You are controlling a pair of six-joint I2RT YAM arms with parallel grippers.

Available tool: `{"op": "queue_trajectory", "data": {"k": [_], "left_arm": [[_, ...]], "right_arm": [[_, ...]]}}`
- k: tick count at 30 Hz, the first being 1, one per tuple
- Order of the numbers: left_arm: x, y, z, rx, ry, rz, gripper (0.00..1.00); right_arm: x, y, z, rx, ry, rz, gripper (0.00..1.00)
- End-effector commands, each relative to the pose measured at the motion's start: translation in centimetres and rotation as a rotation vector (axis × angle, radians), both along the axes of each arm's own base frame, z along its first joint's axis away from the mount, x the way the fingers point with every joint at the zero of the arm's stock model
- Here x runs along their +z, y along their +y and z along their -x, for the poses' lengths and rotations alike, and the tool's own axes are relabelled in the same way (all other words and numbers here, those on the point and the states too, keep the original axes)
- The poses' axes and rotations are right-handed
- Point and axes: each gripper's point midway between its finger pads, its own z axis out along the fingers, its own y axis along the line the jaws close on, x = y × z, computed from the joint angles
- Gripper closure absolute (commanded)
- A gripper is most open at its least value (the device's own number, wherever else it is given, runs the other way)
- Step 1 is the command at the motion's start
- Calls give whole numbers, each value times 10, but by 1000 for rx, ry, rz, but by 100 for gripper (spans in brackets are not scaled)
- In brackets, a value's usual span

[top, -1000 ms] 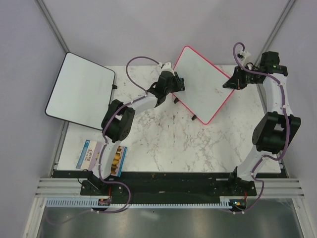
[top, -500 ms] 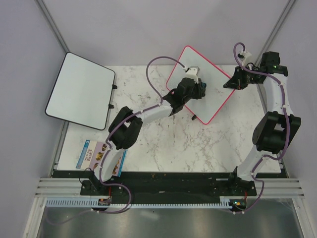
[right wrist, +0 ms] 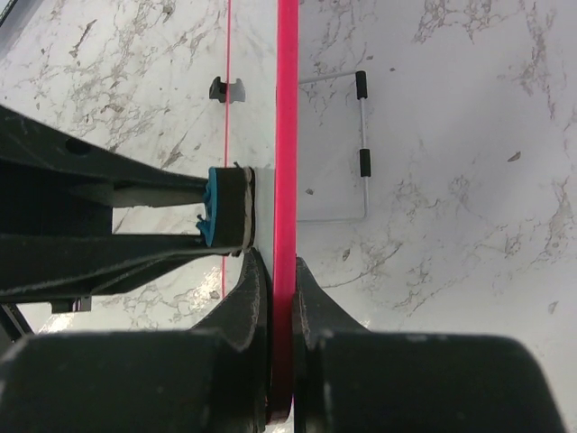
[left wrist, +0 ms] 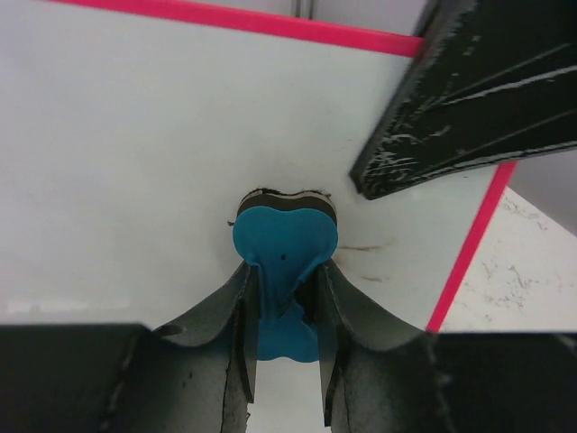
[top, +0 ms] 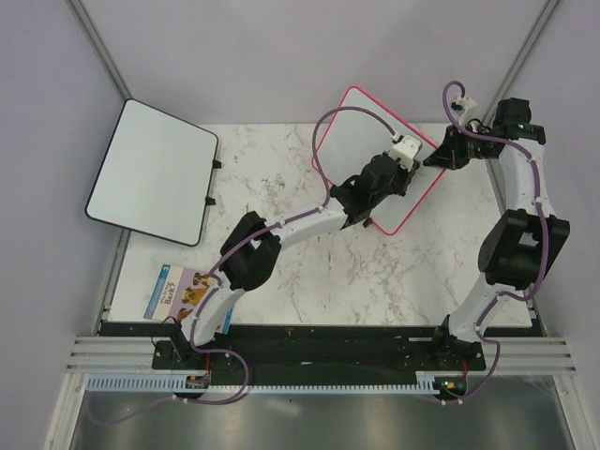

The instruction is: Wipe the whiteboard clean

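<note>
left gripper (left wrist: 284,275) clamped on a blue eraser (left wrist: 285,236), pad pressed on the whiteboard (left wrist: 135,135) straight ahead of the fingers; faint grey smudges (left wrist: 365,248) just right of the pad, between it and the pink frame

right gripper (right wrist: 280,271) pinched tight on that frame edge, board held tilted above the table (right wrist: 451,135), close beside the left fingers

board's long axis runs diagonally, far-left to near-right in the top view

left arm does the wiping

vs a second ago: left arm has swept from the board's left edge over to the right edge; board and right arm unchanged
</note>
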Motion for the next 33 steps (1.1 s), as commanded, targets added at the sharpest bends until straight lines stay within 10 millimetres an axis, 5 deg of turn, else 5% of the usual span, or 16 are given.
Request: {"op": "queue_trajectory", "data": {"k": [1,13,18,23,33], "left_arm": [[-75,-35,45,-174,9,-216,98],[-137,6,83,-178,261,-319,98],[-154,9,96,-184,306,-328,98],[-127,4,75,-119,236,-289,98],[-34,17,8,74,95,-107,98]], "right_arm": [[-87,43,73,286,295,83,100],[-85,44,73,286,290,83,100],[-85,44,74,287,292,80,100],[-85,44,74,287,289,84,100],[-85,44,76,289,295,83,100]]}}
